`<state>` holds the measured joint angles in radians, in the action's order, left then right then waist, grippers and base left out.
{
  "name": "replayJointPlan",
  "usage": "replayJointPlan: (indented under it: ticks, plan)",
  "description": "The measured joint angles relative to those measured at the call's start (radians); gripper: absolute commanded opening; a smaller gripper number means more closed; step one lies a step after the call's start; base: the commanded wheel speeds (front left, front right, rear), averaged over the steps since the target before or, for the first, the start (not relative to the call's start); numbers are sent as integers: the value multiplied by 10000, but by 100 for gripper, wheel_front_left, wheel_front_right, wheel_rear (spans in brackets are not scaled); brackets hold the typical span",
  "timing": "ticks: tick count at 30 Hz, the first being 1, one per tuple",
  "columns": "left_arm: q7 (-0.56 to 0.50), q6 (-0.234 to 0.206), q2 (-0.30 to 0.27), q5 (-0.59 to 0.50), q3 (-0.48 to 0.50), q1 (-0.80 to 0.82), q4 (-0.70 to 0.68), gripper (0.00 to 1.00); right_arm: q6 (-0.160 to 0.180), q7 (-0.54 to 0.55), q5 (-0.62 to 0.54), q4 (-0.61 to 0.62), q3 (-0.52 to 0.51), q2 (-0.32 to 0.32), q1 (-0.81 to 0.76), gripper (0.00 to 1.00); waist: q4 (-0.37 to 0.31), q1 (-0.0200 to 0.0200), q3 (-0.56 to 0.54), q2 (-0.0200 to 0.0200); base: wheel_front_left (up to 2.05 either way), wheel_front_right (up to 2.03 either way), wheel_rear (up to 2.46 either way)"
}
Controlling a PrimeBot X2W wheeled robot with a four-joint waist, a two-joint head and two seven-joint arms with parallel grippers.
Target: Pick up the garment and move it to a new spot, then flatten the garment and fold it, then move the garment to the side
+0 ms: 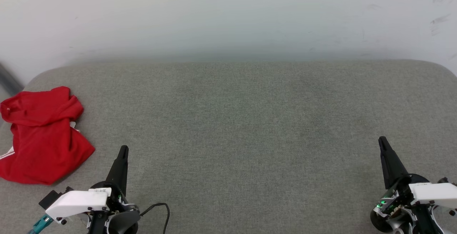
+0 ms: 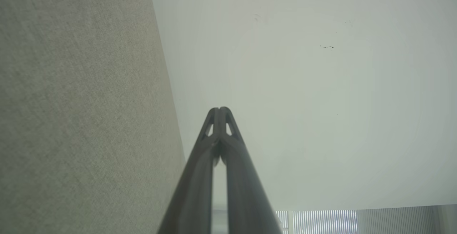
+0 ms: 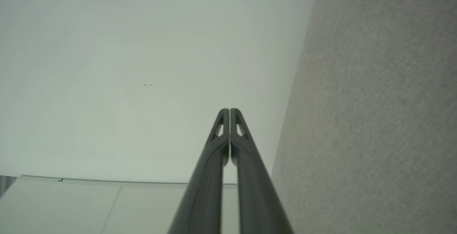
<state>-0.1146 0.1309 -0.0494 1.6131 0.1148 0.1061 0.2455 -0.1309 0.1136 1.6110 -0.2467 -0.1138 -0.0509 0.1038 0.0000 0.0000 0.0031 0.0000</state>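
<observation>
Grey woven upholstery (image 1: 235,127) with rounded far corners spreads before me and meets a smooth pale wall (image 1: 228,13). I see the garment (image 1: 41,137), thin red fabric crumpled in soft folds with a sliver of white trim, at the far left edge, near my left gripper (image 1: 124,149) but not touching it. The left gripper and the right gripper (image 1: 382,140) each taper to tips pressed together, holding nothing.

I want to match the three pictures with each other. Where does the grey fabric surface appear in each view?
Head view: the grey fabric surface covers the lower part, under the white wall.
Left wrist view: the surface is a tall band on the left.
Right wrist view: the surface is a tall band on the right.
Shared landmark: the white wall, bordering the surface in every view.
</observation>
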Motion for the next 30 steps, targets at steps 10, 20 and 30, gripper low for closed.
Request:
replayJointPlan:
  ticks: [10,20,30]
  plan:
    - [0,0,0,0,0,0,0,0,0,0,0,0,0,0,0,0,0,0,0,0,0,0,0]
    - [35,-15,35,0,-92,-284,297,100,2,-42,-6,-257,35,15,-322,100,0,0,2,0,0,0,0]
    - [543,-19,33,-184,-719,-250,109,100,2,-539,-437,17,351,17,-331,100,35,0,-11,0,0,0,0]
